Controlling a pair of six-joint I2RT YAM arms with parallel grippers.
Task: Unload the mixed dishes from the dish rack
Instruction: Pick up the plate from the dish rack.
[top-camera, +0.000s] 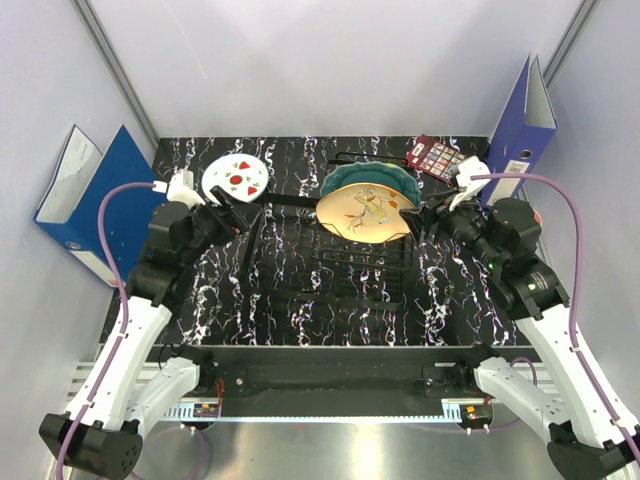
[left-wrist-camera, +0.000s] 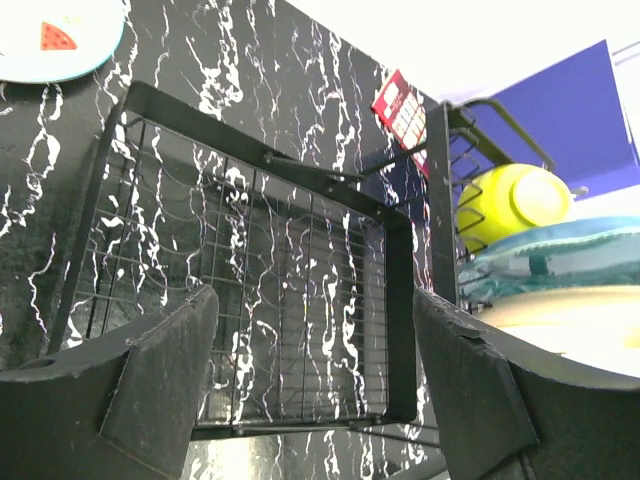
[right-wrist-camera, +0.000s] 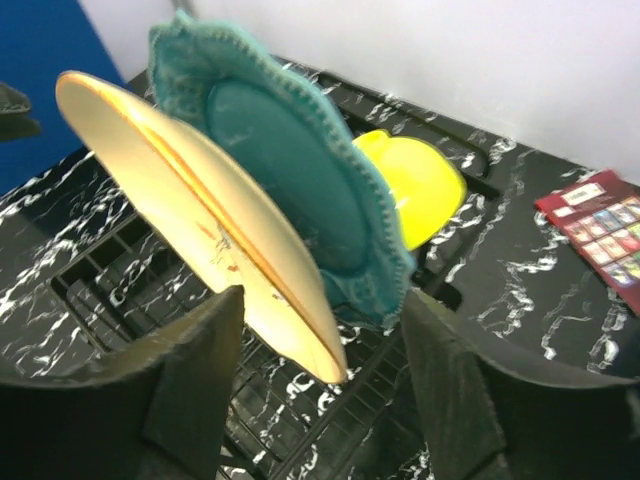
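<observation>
The rack (top-camera: 340, 285) stands mid-surface (top-camera: 455, 300), with the cream plate (top-camera: 365, 215) and teal plate (top-camera: 372, 177) upright in its right end and the yellow bowl (right-wrist-camera: 425, 185) just behind them. The white plate (top-camera: 236, 179) lies flat on the surface near the rack's far left corner. The right pincer (right-wrist-camera: 322, 300) is open with the cream plate's rim between its fingers, clamped on nothing, and the left pincer (left-wrist-camera: 315, 310) hangs wide open and empty at the rack's left end.
</observation>
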